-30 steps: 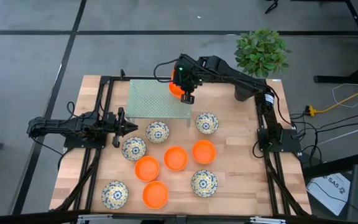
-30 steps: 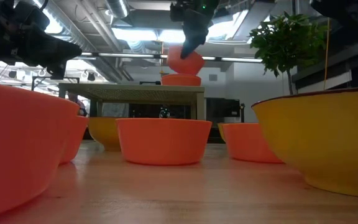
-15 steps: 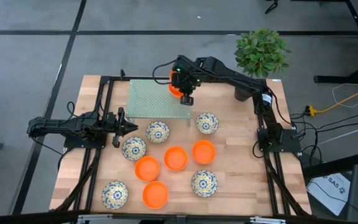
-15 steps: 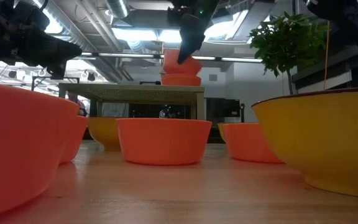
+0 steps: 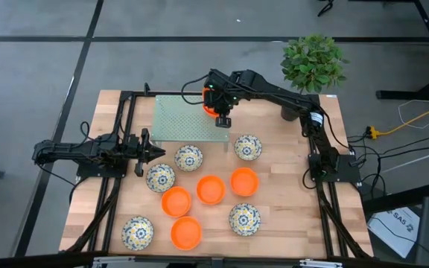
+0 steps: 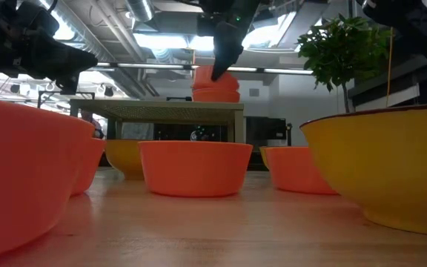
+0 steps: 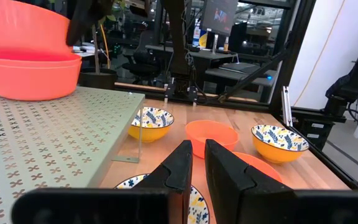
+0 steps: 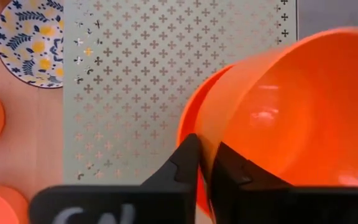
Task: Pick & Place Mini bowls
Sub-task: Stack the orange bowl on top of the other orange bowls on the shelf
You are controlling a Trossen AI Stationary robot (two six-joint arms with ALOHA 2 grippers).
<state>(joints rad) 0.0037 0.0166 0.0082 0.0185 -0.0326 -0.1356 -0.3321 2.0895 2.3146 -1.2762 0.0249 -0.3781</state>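
- Since a second ago the right pincer (image 5: 218,112) has lowered its orange bowl (image 6: 217,76) from a tilted hover down into the orange bowl already on the shelf (image 6: 215,96), so the two now nest.
- Its fingers pinch the upper bowl's rim wall, one inside and one outside, nearly closed on it; that rim grip lets the bowl drop straight into the one below.
- Stacking on the perforated green shelf (image 5: 177,119) looks like the goal, saving room on the raised platform.
- Remaining mini bowls sit loose on the wooden surface (image 5: 289,186): four orange and five patterned, clustered in front of the shelf.
- Left pincer (image 5: 146,149) waits at the surface's left side, fingers a narrow gap apart, holding nothing.
- Judged next: release and lift clear.
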